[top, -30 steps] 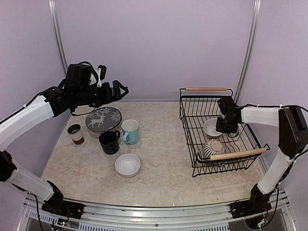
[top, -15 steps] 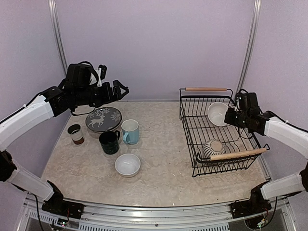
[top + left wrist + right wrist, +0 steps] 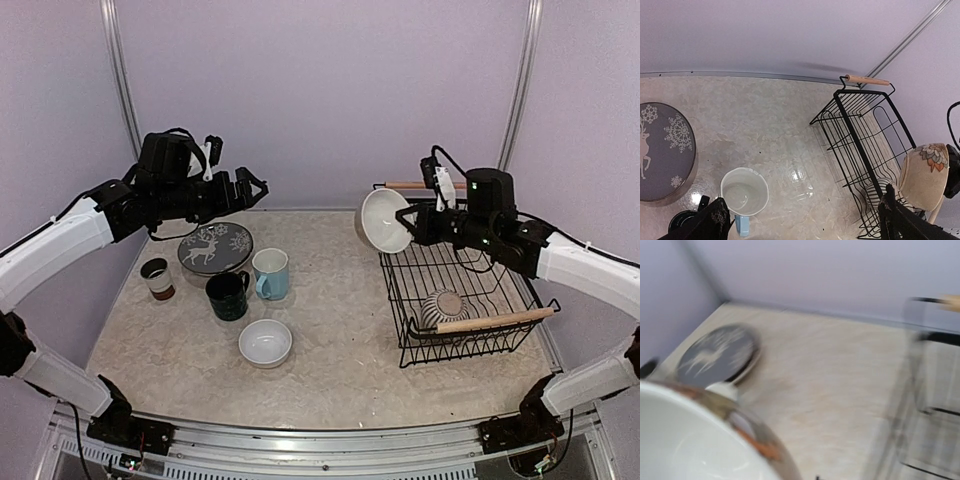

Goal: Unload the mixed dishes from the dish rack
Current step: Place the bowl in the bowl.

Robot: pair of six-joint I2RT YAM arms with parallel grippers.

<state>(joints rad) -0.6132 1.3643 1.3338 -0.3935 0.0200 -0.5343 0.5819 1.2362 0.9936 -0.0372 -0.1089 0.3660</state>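
My right gripper [image 3: 412,222] is shut on the rim of a white bowl [image 3: 384,220] with a flower pattern outside. It holds the bowl tilted on its side in the air over the far left edge of the dish rack [image 3: 495,320]. The bowl also shows in the left wrist view [image 3: 922,175] and, blurred, fills the lower left of the right wrist view [image 3: 700,440]. A striped dish [image 3: 443,307] lies in the rack's near end. My left gripper [image 3: 245,190] is open and empty, high above the deer-pattern plate [image 3: 215,247].
On the table's left stand a light blue mug [image 3: 270,273], a dark green mug [image 3: 228,295], a brown-white cup [image 3: 157,278] and a white bowl [image 3: 265,342]. The left wrist view shows the plate [image 3: 662,150], the blue mug [image 3: 744,192] and the rack [image 3: 860,130].
My right gripper has lifted the white bowl out of the rack and carried it up and to the left, tipping it on its side. The left arm has not moved.
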